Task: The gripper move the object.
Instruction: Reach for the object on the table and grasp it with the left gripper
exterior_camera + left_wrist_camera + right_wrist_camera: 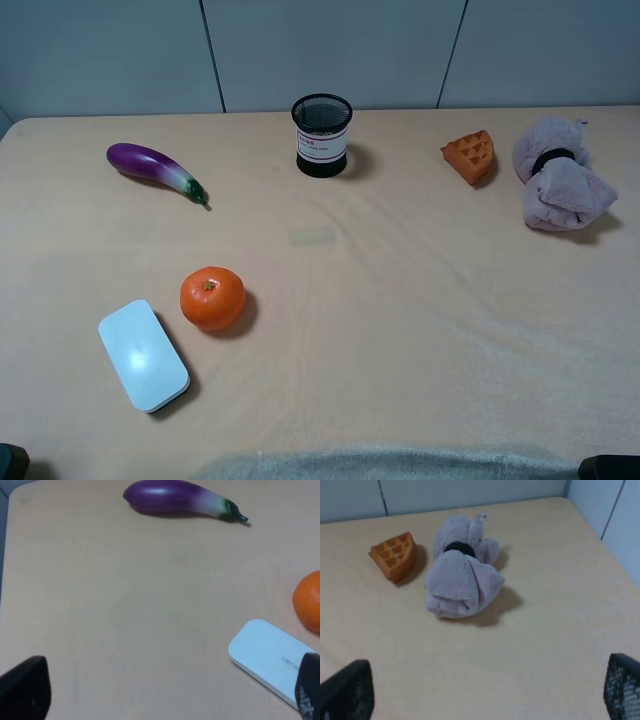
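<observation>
The purple eggplant [155, 170] lies on the tan table at the far left, its green stem toward the middle. It also shows in the left wrist view [180, 499], far ahead of my left gripper [165, 700]. That gripper is open and empty, with its two dark fingertips [25, 690] wide apart at the picture's corners. My right gripper [485, 692] is open and empty too, near the table's right side, far from the eggplant. In the high view only dark bits of the arms show at the bottom corners.
An orange [212, 297] and a white flat box [143, 355] lie at the front left. A black mesh cup [321, 135] stands at the back middle. A waffle toy [470, 156] and a rolled mauve cloth [560, 180] lie at the back right.
</observation>
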You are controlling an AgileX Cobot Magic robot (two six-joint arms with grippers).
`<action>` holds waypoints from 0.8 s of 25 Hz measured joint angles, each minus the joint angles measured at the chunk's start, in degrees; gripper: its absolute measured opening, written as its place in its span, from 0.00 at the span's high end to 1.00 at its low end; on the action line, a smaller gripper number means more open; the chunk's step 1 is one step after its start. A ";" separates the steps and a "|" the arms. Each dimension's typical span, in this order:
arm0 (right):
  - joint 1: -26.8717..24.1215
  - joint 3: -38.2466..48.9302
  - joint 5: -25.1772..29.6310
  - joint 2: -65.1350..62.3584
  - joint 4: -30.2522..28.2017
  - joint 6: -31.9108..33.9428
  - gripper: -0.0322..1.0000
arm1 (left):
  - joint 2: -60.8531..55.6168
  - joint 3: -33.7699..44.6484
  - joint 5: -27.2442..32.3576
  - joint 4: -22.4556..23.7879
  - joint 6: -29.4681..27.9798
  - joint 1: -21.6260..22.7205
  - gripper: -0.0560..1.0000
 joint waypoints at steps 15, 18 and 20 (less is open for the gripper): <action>0.00 0.00 0.00 0.00 0.00 0.00 0.30 | 6.94 -3.23 0.01 0.00 -0.15 0.00 0.02; 0.00 0.00 0.00 0.00 0.00 0.00 0.30 | 12.43 -5.20 -0.03 0.00 -0.15 0.00 0.02; 0.00 0.00 0.00 0.00 0.00 0.00 0.30 | 16.17 -6.63 -0.03 0.00 -0.15 0.00 0.02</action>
